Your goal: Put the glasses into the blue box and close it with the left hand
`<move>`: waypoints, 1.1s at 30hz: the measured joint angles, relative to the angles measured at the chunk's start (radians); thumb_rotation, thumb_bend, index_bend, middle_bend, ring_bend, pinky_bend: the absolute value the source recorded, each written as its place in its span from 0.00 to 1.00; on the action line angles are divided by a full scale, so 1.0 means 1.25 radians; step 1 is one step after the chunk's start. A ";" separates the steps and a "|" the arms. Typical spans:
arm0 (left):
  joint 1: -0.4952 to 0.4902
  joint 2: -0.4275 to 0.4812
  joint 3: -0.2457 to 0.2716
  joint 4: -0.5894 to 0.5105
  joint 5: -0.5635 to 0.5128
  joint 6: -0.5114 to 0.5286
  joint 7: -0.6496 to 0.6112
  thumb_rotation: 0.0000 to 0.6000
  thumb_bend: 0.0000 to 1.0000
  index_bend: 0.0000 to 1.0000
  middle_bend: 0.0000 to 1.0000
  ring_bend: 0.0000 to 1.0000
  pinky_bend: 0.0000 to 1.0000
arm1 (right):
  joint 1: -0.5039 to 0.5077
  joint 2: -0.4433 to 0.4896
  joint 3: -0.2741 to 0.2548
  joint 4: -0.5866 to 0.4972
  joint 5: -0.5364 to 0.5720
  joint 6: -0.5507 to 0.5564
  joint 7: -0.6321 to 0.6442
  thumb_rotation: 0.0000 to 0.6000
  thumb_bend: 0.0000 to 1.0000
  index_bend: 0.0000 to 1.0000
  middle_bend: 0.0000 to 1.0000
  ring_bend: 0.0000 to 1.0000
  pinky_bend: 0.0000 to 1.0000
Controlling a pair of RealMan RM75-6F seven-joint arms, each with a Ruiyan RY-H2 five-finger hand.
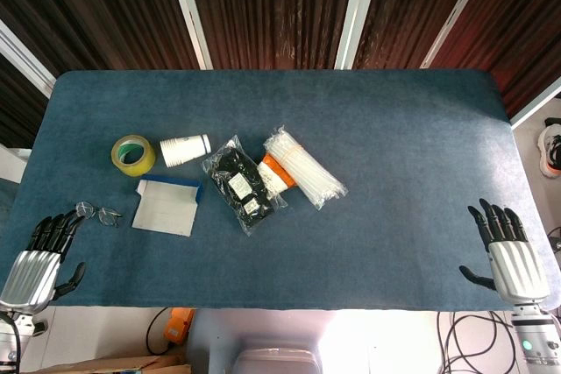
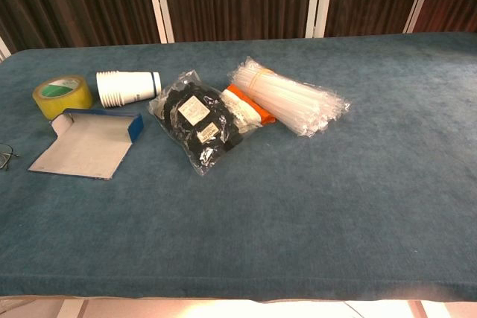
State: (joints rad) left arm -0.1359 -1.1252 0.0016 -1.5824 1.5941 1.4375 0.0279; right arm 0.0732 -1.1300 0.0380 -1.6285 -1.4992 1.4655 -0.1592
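Observation:
The glasses (image 1: 97, 212) lie on the blue tablecloth at the left, thin wire frames with clear lenses; only their edge (image 2: 6, 156) shows in the chest view. To their right the blue box (image 1: 168, 205) lies open, its pale lid flap spread flat toward me (image 2: 88, 144). My left hand (image 1: 39, 256) hovers at the table's front left corner, fingers apart, its fingertips just short of the glasses, holding nothing. At the front right edge, far from everything, my right hand (image 1: 508, 251) hovers open and empty. Neither hand appears in the chest view.
Behind the box sit a yellow tape roll (image 1: 133, 154) and a stack of white paper cups (image 1: 184, 150) lying on its side. A black plastic-wrapped packet (image 1: 243, 183), an orange-and-white packet (image 1: 277, 172) and a bundle of clear straws (image 1: 304, 166) lie mid-table.

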 measured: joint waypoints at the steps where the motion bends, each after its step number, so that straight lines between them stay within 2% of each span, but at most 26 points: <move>1: -0.003 -0.001 0.001 0.000 0.001 -0.005 0.001 1.00 0.40 0.00 0.00 0.00 0.05 | -0.001 0.001 -0.001 -0.001 -0.002 0.002 0.002 1.00 0.27 0.00 0.00 0.00 0.00; 8: -0.033 -0.022 -0.008 0.014 0.001 -0.036 -0.030 1.00 0.40 0.00 0.00 0.00 0.05 | -0.014 0.014 -0.007 -0.003 -0.016 0.022 0.024 1.00 0.27 0.00 0.00 0.00 0.00; 12: -0.064 -0.055 -0.029 0.085 -0.003 -0.055 -0.072 1.00 0.41 0.07 0.00 0.00 0.04 | -0.016 0.020 -0.010 -0.004 -0.022 0.023 0.037 1.00 0.27 0.00 0.00 0.00 0.00; 17: -0.120 -0.109 -0.052 0.254 -0.014 -0.111 -0.149 1.00 0.43 0.17 0.00 0.00 0.02 | -0.014 0.021 -0.013 -0.006 -0.034 0.021 0.045 1.00 0.27 0.00 0.00 0.00 0.00; 21: -0.161 -0.155 -0.053 0.408 -0.023 -0.183 -0.205 1.00 0.43 0.19 0.00 0.00 0.01 | -0.010 0.018 -0.011 -0.006 -0.031 0.012 0.037 1.00 0.27 0.00 0.00 0.00 0.00; 25: -0.194 -0.210 -0.038 0.552 -0.031 -0.264 -0.279 1.00 0.42 0.21 0.00 0.00 0.01 | -0.005 0.011 -0.010 -0.006 -0.025 0.000 0.024 1.00 0.27 0.00 0.00 0.00 0.00; 33: -0.229 -0.306 -0.002 0.737 -0.033 -0.352 -0.400 1.00 0.41 0.25 0.00 0.00 0.01 | 0.000 0.002 -0.014 -0.010 -0.024 -0.013 0.001 1.00 0.27 0.00 0.00 0.00 0.00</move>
State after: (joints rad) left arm -0.4216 -1.5077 -0.0007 -0.6607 1.5525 0.9971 -0.4727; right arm 0.0735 -1.1278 0.0208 -1.6414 -1.5296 1.4494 -0.1578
